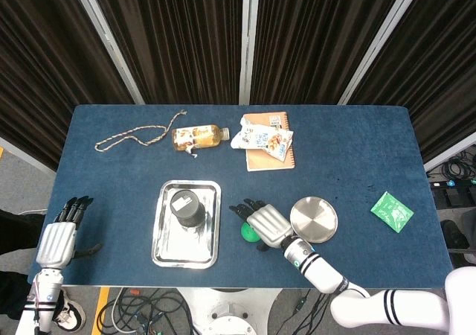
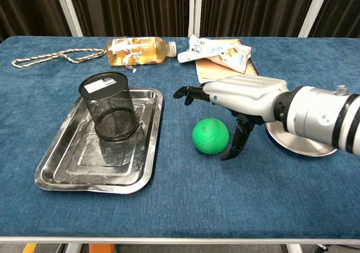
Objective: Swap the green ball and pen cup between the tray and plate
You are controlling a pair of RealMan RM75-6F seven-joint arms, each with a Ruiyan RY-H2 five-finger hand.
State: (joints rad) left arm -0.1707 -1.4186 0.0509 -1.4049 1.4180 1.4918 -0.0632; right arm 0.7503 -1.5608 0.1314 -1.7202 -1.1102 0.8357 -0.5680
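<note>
The green ball (image 2: 210,135) lies on the blue table between the tray and the plate; in the head view most of it (image 1: 246,235) shows beside my right hand. The black mesh pen cup (image 2: 109,105) (image 1: 187,207) stands upside down in the steel tray (image 2: 62,171) (image 1: 165,251). My right hand (image 2: 233,98) (image 1: 262,222) hovers over the ball, fingers spread, thumb down beside it, holding nothing. The round steel plate (image 1: 316,219) (image 2: 306,144) is bare, partly hidden by the right forearm in the chest view. My left hand (image 1: 60,237) is open above the table's front left corner.
At the back lie a rope (image 1: 134,135), a tea bottle (image 1: 199,136) on its side, and a snack packet (image 1: 264,138) on a brown notebook (image 1: 272,158). A green sachet (image 1: 392,211) lies near the right edge.
</note>
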